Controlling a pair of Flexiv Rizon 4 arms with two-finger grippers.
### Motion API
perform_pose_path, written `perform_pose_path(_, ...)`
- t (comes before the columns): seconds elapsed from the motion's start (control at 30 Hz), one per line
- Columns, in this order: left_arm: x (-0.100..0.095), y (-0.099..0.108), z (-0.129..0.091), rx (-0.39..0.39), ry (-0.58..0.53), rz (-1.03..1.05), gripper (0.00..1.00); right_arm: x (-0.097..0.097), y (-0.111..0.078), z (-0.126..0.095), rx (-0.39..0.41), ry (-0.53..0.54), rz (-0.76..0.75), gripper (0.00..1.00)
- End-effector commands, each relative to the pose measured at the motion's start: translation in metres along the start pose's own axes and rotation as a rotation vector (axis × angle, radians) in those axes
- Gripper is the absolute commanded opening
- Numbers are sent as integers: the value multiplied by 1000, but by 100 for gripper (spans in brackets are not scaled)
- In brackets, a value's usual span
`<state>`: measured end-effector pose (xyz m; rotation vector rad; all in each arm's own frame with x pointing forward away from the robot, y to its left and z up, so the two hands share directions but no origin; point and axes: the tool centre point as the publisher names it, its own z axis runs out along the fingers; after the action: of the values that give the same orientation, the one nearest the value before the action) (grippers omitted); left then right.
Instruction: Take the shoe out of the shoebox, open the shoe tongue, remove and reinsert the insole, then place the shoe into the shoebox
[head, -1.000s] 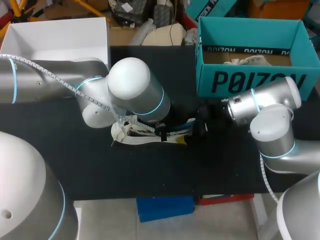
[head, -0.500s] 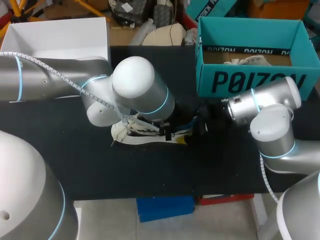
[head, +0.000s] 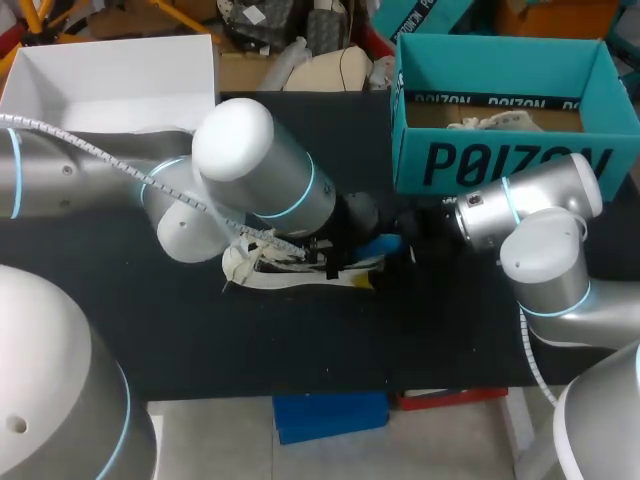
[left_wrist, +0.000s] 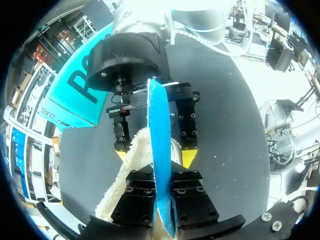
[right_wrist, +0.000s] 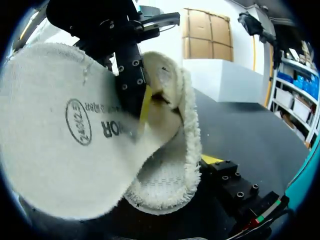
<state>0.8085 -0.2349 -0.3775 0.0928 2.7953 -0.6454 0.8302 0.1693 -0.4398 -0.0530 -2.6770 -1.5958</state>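
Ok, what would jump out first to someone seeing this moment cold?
The bright blue insole, pinched edge-on in the left gripper over the white shoe at the middle of the black table. Next, the right gripper facing it, a yellow tip on either side of the shoe, and the teal shoebox standing open at the table's far right.

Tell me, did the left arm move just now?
Yes. The left arm swung its round joint toward the white box, away from the teal shoebox.
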Motion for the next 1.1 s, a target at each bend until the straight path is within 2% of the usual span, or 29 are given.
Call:
perform_pose_path(0.03, 9, 6, -34, 68, 2, 2, 0, -1, -4, 1, 1, -1, 1, 0)
perform_pose_path(0.37, 19, -37, -88, 315, 85, -15, 0, -1, -4, 1, 1, -1, 1, 0)
perform_pose_path(0.63, 16, -72, -140, 514, 129, -62, 0, -1, -4, 1, 1, -1, 1, 0)
perform_pose_path(0.7, 13, -80, -157, 606, 181, -82, 0, -1, -4, 1, 1, -1, 1, 0)
perform_pose_path(0.77, 9, -85, -176, 733, 293, -95, 0, -1, -4, 1, 1, -1, 1, 0)
perform_pose_path(0.87, 3, -93, -199, 846, 399, -113, 0, -1, -4, 1, 1, -1, 1, 0)
perform_pose_path(1.1, 3, -93, -199, 846, 399, -113, 0, -1, -4, 1, 1, -1, 1, 0)
